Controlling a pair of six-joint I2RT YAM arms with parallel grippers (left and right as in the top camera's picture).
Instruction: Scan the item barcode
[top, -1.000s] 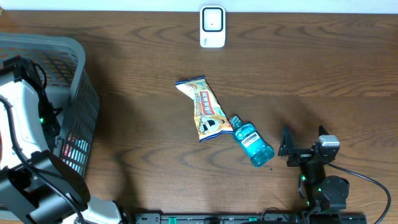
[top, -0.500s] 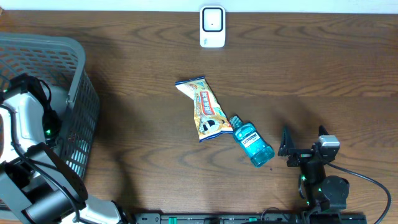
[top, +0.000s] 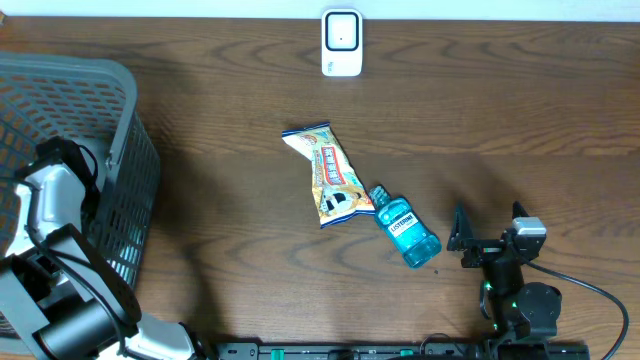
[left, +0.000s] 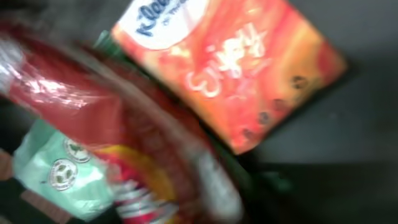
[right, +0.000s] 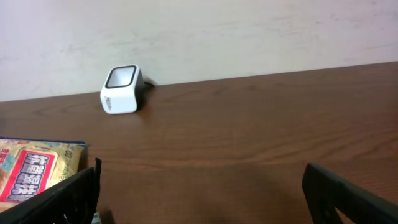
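Mid-table, snack bag (top: 330, 175) touches bottle (top: 405, 228); scanner (top: 342, 42) at far edge. Right gripper (top: 488, 222) near bottle, jaws wide, empty. Left arm (top: 55, 195) inside basket (top: 120, 110) above tissue pack (left: 230, 68) and red packet (left: 68, 99); its jaw state cannot be told.

The right claw (top: 487, 228) gapes wide; the left arm (top: 45, 200) points downward.

A dark brown wooden table (top: 520, 120) is stretching across the whole scene, its grain running from left to right. A plain cream wall (right: 249, 31) is rising along its far edge, and soft, even light is falling on both, casting faint shadows on the wood.
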